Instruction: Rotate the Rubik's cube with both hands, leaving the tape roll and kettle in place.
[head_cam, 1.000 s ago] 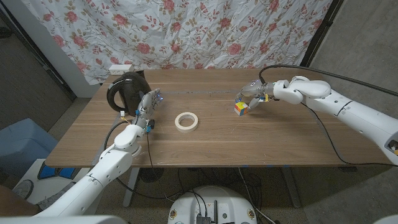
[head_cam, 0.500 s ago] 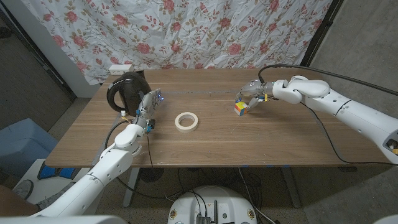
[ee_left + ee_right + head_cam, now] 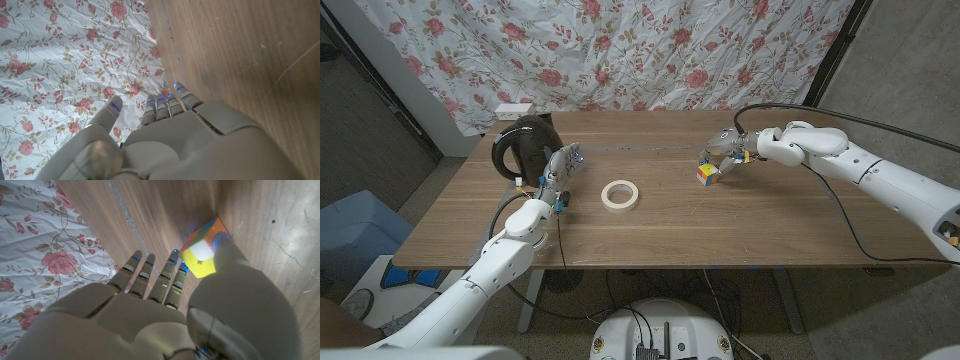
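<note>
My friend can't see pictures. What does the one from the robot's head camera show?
The robot's right hand touches a small colourful Rubik's cube on a wooden table, though whether it grips it is unclear. The left hand waits with fingers apart beside a black kettle, and a white tape roll lies between the hands. A flowered cloth hangs behind.

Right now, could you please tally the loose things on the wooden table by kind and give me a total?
Rubik's cube: 1, at the right hand
Tape roll: 1, mid-table
Kettle: 1, black, beside the left hand
White box: 1, at the back left corner
Total: 4
</note>
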